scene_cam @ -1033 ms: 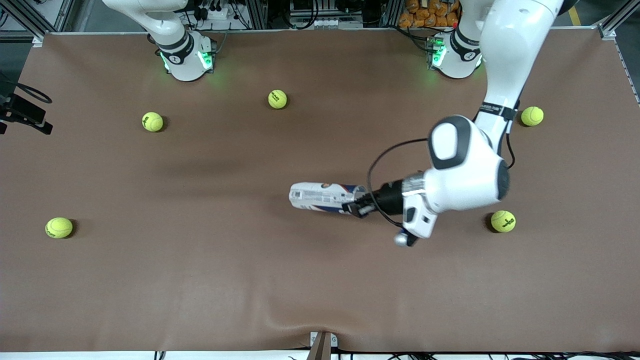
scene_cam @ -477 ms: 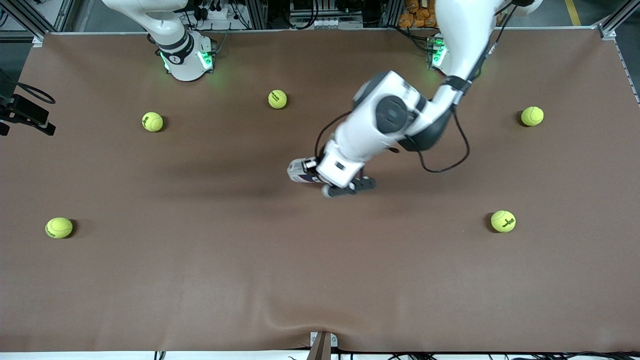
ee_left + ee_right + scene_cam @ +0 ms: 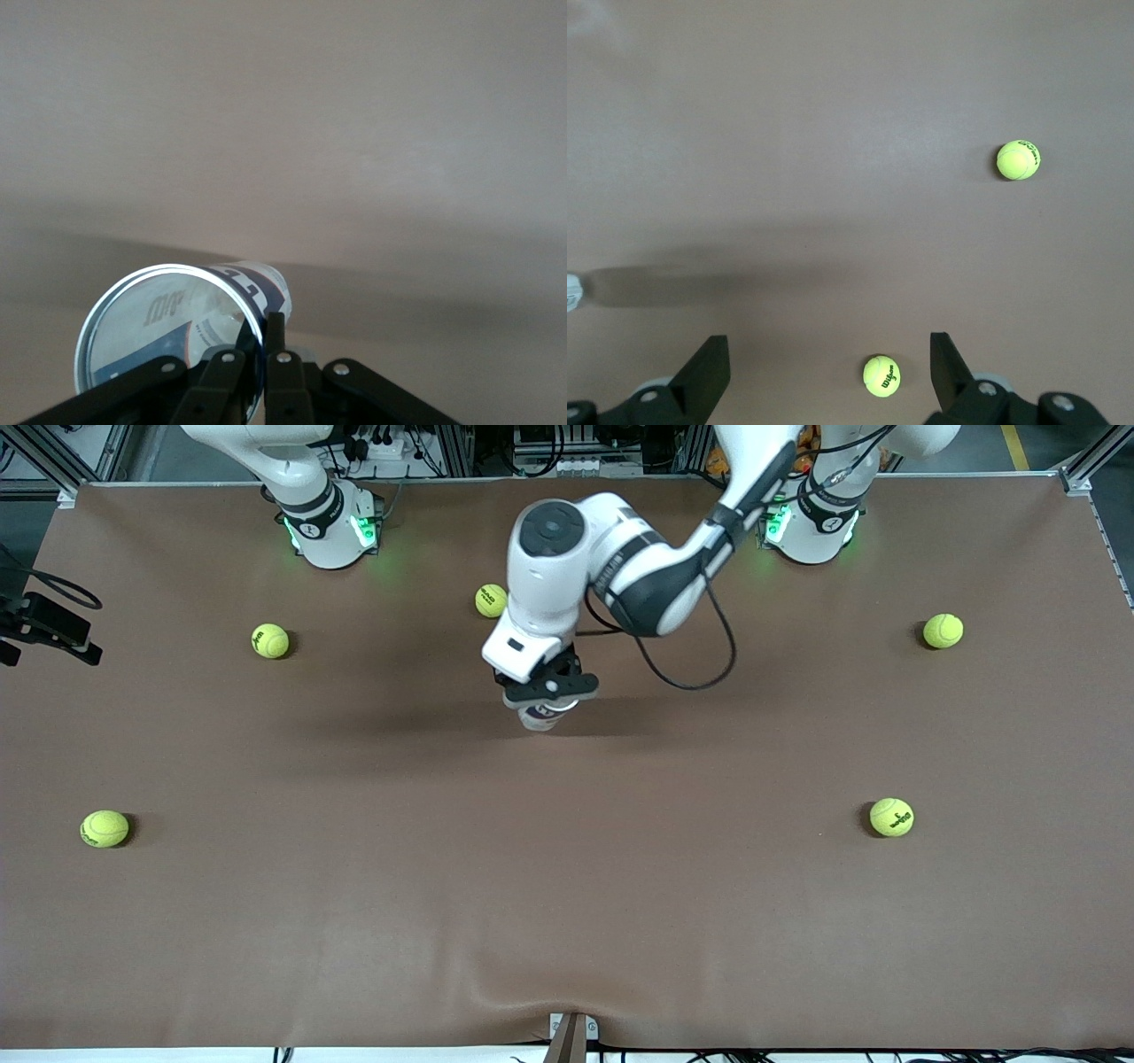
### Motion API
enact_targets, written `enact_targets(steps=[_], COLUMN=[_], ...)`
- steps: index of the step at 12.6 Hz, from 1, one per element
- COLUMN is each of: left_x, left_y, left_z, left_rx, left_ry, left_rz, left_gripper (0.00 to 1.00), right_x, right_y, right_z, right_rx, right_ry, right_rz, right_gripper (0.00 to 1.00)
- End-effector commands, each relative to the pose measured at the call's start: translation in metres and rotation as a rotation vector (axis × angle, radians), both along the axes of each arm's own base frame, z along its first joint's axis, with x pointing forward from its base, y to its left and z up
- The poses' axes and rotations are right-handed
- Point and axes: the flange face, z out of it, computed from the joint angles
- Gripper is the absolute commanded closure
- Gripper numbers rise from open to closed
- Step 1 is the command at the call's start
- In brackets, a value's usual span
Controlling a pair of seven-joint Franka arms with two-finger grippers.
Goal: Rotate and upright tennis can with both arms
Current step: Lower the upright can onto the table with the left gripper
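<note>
Left gripper (image 3: 547, 688), black two-finger, clamped on rim wall of slim cylindrical tennis can (image 3: 542, 715) with white and dark-blue label, over middle of brown matte table cover (image 3: 567, 886). Can up off the surface or near upright, seen almost end-on in front view; contact with table: cannot tell. Left wrist view: one finger (image 3: 277, 372) inside the open mouth, other outside, thin silver metal rim (image 3: 133, 292) round and glossy, printed label wrapping smooth can body (image 3: 257, 285). Left arm (image 3: 611, 567), white glossy shell with black joint bands, reaching in from its base, black cable looped beside it.

Right gripper (image 3: 828, 363) parked high, fingers spread apart, nothing between them; right arm waiting near its green-lit base (image 3: 332, 531). Fuzzy yellow-green tennis balls scattered: one (image 3: 491, 600) just beside left arm's wrist, others (image 3: 270, 640) (image 3: 104, 828) (image 3: 891, 817) (image 3: 943, 631) well apart. Slight wrinkle in cover at edge nearest front camera.
</note>
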Motion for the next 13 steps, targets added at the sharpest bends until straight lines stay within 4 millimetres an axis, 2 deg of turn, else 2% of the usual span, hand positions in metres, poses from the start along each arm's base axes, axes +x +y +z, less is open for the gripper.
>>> enact_targets(steps=[1, 2, 5, 6, 7, 8, 10, 13], left_x=[-0.018, -0.029, -0.029, -0.028, -0.027, -0.027, -0.026, -0.023], left_y=[-0.010, -0.019, -0.020, -0.020, -0.019, -0.019, -0.019, -0.012], left_z=[-0.019, -0.029, -0.042, -0.044, -0.044, -0.041, -0.028, 0.014], left_rx=[0.110, 0.129, 0.159, 0.164, 0.163, 0.158, 0.143, 0.111], left_ry=[-0.071, -0.088, -0.116, -0.119, -0.117, -0.119, -0.127, -0.152], left_rz=[0.006, -0.003, 0.007, 0.004, 0.006, 0.010, 0.016, 0.034], left_gripper=[1.00, 1.00, 1.00, 0.77, 0.10, 0.00, 0.00, 0.00], right_x=[-0.002, -0.003, -0.006, -0.006, -0.007, -0.008, -0.010, -0.009], right_y=[0.005, 0.004, 0.003, 0.003, 0.003, 0.003, 0.003, 0.003], right_z=[0.000, 0.001, -0.001, -0.001, -0.002, -0.002, -0.002, -0.003], right_rx=[-0.016, -0.017, -0.032, -0.037, -0.042, -0.042, -0.041, -0.039], right_ry=[0.002, 0.004, 0.030, 0.030, 0.041, 0.047, 0.061, 0.063], right_rz=[0.017, 0.015, 0.011, 0.011, 0.010, 0.008, 0.005, 0.002], right_gripper=[0.00, 0.00, 0.00, 0.00, 0.00, 0.00, 0.00, 0.00])
